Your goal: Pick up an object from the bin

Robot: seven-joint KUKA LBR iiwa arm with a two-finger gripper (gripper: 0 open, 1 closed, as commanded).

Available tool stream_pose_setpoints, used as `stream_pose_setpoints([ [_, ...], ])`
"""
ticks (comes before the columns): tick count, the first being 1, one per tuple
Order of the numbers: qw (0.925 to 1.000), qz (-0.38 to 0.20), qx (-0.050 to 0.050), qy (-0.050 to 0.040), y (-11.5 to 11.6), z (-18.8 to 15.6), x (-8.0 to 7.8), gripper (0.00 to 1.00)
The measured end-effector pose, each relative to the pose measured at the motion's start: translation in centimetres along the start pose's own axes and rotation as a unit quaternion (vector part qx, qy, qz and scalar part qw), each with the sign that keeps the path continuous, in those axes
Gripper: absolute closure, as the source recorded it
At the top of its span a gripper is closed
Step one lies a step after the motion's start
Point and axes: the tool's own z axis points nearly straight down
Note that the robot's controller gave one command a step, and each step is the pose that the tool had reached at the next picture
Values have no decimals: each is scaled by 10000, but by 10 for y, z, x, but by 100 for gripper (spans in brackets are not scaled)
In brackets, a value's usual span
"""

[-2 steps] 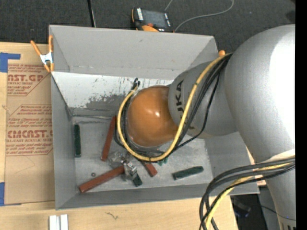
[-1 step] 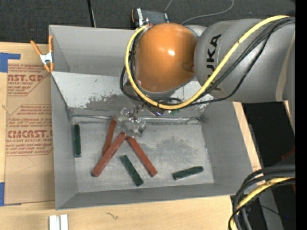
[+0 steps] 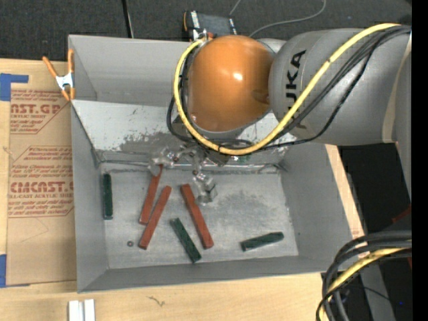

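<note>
My gripper (image 3: 201, 180) hangs low over the middle of the bin, just beneath the arm's orange cover. Right below it lies the upper end of a red-brown stick (image 3: 197, 217) that runs down and to the right. Two more red-brown sticks lie to its left, slanting the other way: one (image 3: 150, 200) nearer the back and one (image 3: 155, 218) beside it. A dark green stick (image 3: 184, 239) rests between the lower ends of the red ones. Nothing can be made out in the gripper.
Another dark green stick (image 3: 262, 241) lies near the bin's front right. A third one (image 3: 107, 196) lies upright along the left wall. The arm and its orange cover hide much of the bin's back right.
</note>
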Motion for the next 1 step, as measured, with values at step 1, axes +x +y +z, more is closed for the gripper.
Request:
stream_pose_setpoints([
  [1, 9811, -1937, -12, 15, 26, 129, -34, 0],
])
